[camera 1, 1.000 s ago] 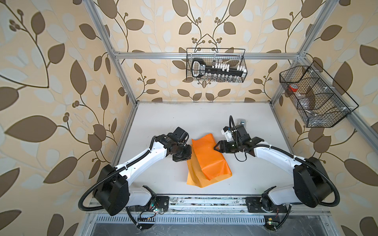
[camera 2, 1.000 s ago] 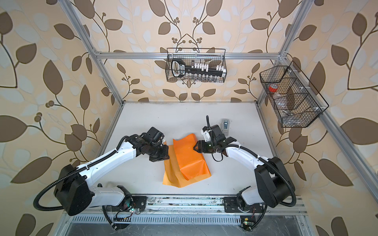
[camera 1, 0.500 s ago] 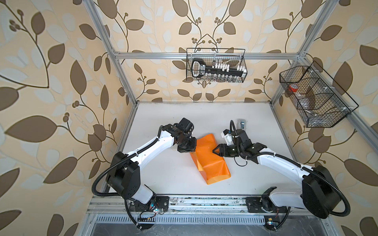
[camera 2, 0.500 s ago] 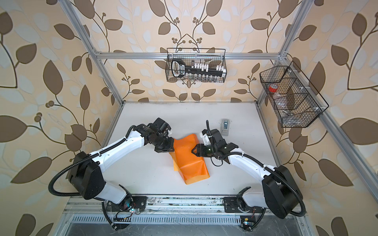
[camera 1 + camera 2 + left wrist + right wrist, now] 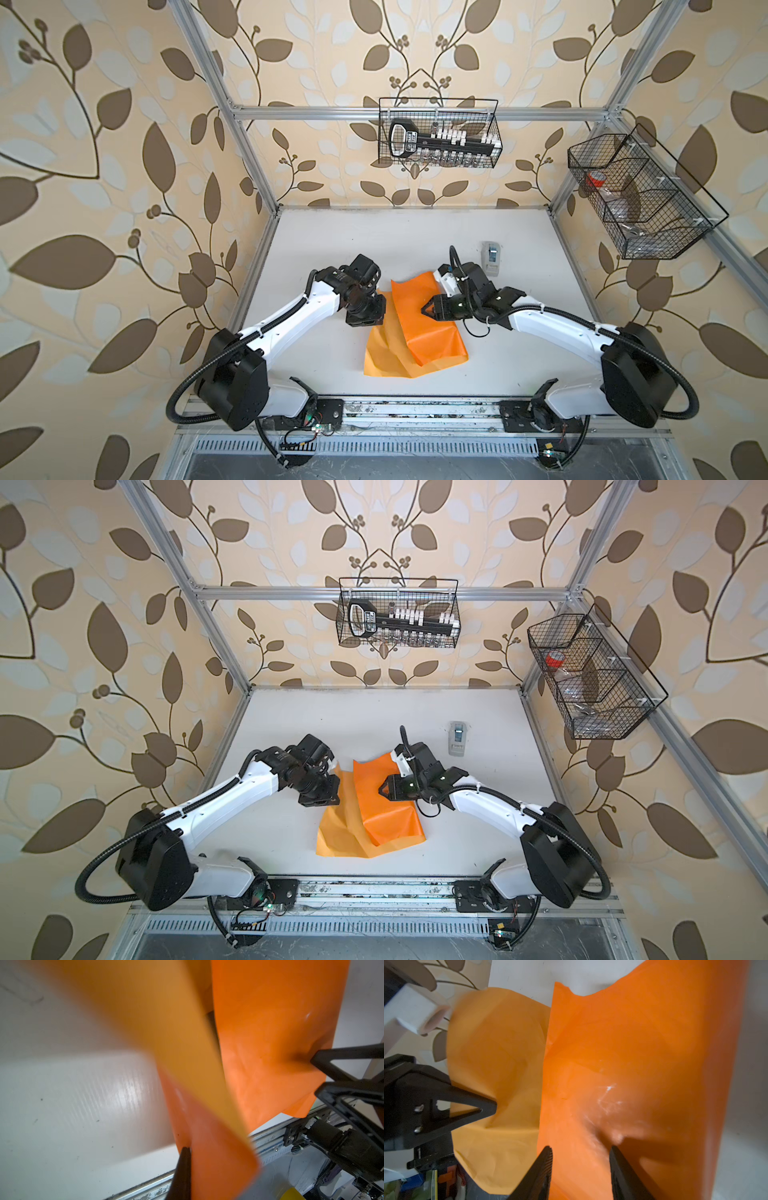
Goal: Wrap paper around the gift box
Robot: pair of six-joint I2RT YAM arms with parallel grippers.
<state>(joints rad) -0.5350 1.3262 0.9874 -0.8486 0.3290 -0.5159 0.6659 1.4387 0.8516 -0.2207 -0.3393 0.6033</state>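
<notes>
**Paper** [image 5: 432, 332] [image 5: 386, 816]: orange sheet lying mid-bench [image 5: 374, 241] in both top views, folded over itself. The glossy bright layer is humped on top. The paler underside is spread toward the left arm and the front rail.

**Gift box**: not in plain sight. The bright layer stands over a blocky hump between the two claws. In the left wrist view a dark sliver [image 5: 212, 1022] shows between the two layers, too blurred to identify.

**Left claw** [image 5: 185, 1149]: fingers together, clamped on the edge of the pale flap at the sheet's left margin. The flap rises off the bench to meet it.

**Right claw** [image 5: 424, 309] [image 5: 381, 790] [image 5: 580, 1148]: fingers apart, with the tips against the bright layer on the right side of the hump. In the left wrist view one tip dents the paper.

**Small grey dispenser** [image 5: 491, 257] [image 5: 457, 738]: on the bench beyond the right arm, apart from the paper.
</notes>
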